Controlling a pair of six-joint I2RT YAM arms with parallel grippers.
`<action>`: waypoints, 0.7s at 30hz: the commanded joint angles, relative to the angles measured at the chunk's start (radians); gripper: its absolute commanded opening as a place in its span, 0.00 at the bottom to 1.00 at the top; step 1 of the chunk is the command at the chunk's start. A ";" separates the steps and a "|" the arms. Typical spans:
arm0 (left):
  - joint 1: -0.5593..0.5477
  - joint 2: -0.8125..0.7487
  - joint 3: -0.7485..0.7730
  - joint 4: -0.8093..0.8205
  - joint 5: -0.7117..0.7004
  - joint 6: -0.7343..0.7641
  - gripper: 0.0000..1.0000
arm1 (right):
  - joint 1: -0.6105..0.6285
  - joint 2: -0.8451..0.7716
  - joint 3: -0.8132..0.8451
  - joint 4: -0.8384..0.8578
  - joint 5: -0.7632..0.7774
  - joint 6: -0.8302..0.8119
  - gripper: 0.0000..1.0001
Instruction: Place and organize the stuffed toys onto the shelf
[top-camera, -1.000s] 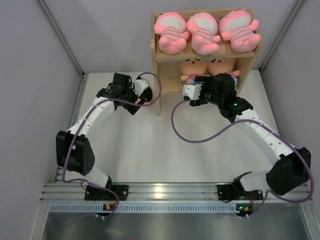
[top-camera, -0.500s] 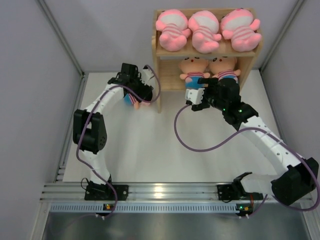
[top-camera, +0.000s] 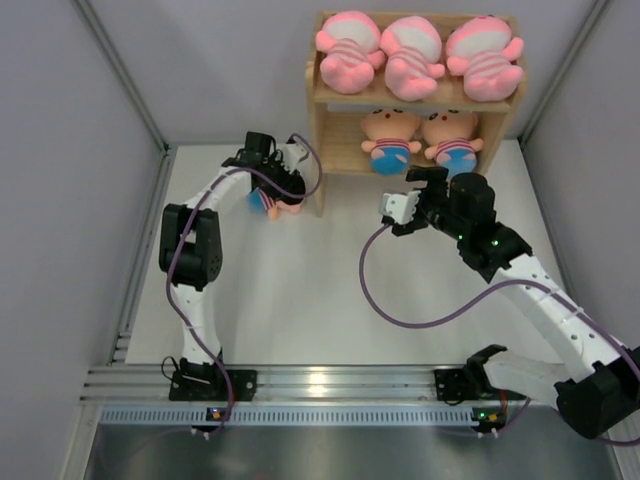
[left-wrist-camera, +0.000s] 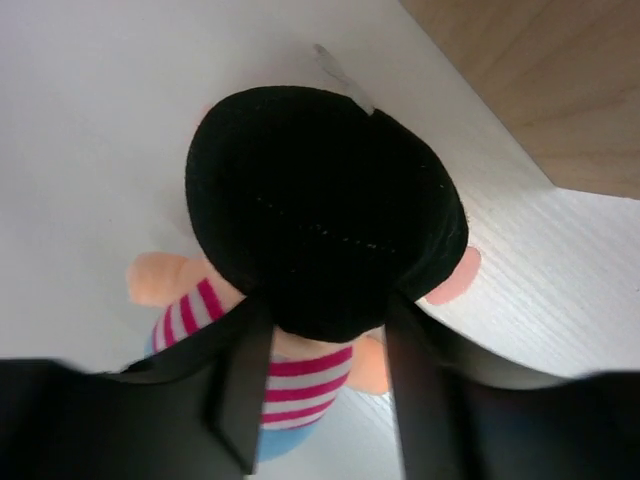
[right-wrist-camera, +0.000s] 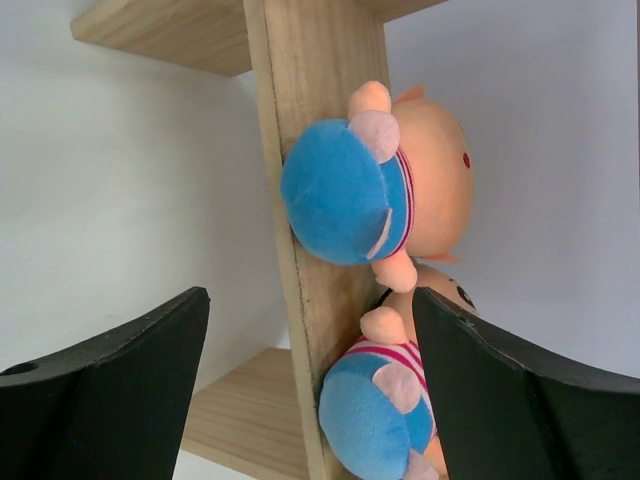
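The wooden shelf (top-camera: 318, 150) stands at the back. Three pink stuffed toys (top-camera: 410, 50) sit along its top tier, and two dolls (top-camera: 390, 138) (top-camera: 452, 138) in blue shorts on the lower tier. A third doll (top-camera: 265, 203) lies on the table against the shelf's left side. My left gripper (top-camera: 272, 197) is shut on it. The left wrist view shows the doll's black hair (left-wrist-camera: 320, 210) between the fingers of that gripper (left-wrist-camera: 325, 330). My right gripper (top-camera: 398, 210) hangs open just in front of the lower tier, holding nothing. Seen from the right wrist, the gripper (right-wrist-camera: 310, 300) faces the shelf (right-wrist-camera: 310, 60) and both dolls (right-wrist-camera: 340, 195) (right-wrist-camera: 375, 415).
Grey walls (top-camera: 60, 200) close in the white table on the left, right and back. An aluminium rail (top-camera: 330, 385) with the arm bases runs along the near edge. Purple cables (top-camera: 400, 310) loop from both arms.
The left gripper has closed round the doll beside the shelf. The right gripper has drawn back from the lower tier, leaving two dolls there. The shelf has shifted slightly right.
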 joint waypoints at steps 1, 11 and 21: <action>0.007 0.017 -0.005 0.020 0.052 -0.003 0.45 | 0.015 -0.040 -0.010 0.028 -0.019 0.030 0.82; 0.013 -0.346 -0.202 0.017 0.206 -0.183 0.00 | 0.111 -0.111 -0.010 0.006 -0.004 0.028 0.82; 0.016 -0.765 -0.312 0.028 0.584 -0.777 0.00 | 0.384 -0.143 -0.169 0.139 -0.014 0.175 0.81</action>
